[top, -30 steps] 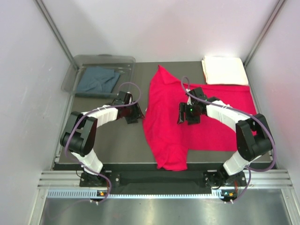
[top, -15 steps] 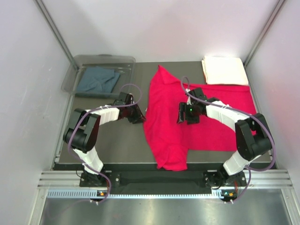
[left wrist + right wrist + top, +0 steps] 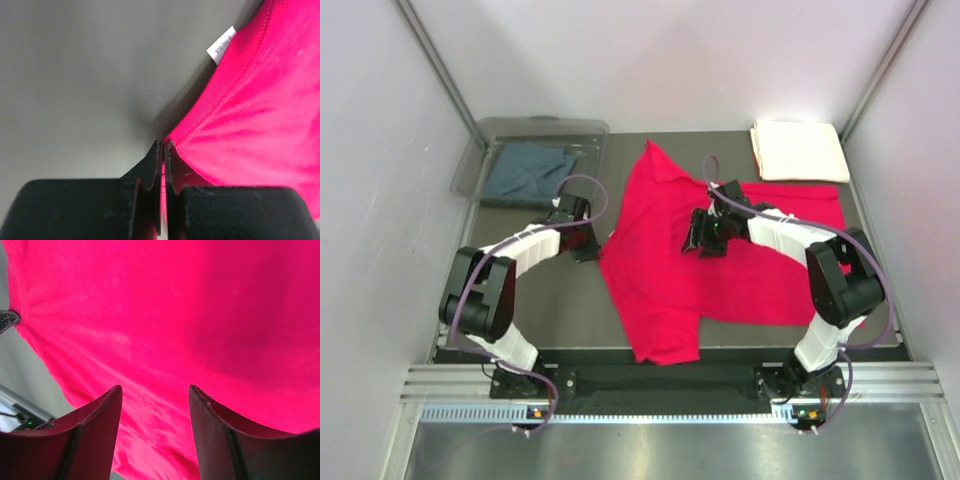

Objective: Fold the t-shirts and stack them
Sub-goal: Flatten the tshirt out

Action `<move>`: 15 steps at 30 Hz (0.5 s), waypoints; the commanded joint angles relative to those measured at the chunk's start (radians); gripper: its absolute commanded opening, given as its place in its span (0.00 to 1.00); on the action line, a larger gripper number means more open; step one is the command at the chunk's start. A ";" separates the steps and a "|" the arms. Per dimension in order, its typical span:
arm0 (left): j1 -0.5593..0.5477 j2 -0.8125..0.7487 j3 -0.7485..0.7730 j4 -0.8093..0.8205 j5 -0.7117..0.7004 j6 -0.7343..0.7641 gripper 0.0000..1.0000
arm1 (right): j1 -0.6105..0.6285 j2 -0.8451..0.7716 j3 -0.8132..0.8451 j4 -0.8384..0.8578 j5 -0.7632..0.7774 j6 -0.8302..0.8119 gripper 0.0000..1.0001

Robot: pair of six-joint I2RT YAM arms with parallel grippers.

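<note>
A bright red t-shirt (image 3: 720, 270) lies spread over the middle of the dark table. Its ribbed left edge (image 3: 220, 95) is pinched in my left gripper (image 3: 588, 247), whose jaws are shut on the cloth (image 3: 164, 150). My right gripper (image 3: 705, 240) hovers over the shirt's middle with its fingers (image 3: 112, 400) apart and only red cloth (image 3: 200, 315) beneath them. A cream-white t-shirt (image 3: 798, 150) sits folded at the back right corner. A slate blue-grey t-shirt (image 3: 528, 172) lies crumpled inside the bin.
A clear plastic bin (image 3: 480, 150) stands at the back left, overhanging the table's left edge. A white label (image 3: 221, 51) sticks out from the red shirt's collar. Bare table (image 3: 550, 300) shows to the left of the red shirt. White walls close in both sides.
My left gripper closed on the red shirt's left edge and pulled back leftward, dragging the shirt left across the table. My right gripper shifted left and slightly back with it, narrowing a little.
</note>
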 commanded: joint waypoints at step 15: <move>-0.115 0.074 0.361 0.079 -0.059 0.319 0.70 | -0.080 -0.090 -0.129 0.045 -0.030 0.003 0.55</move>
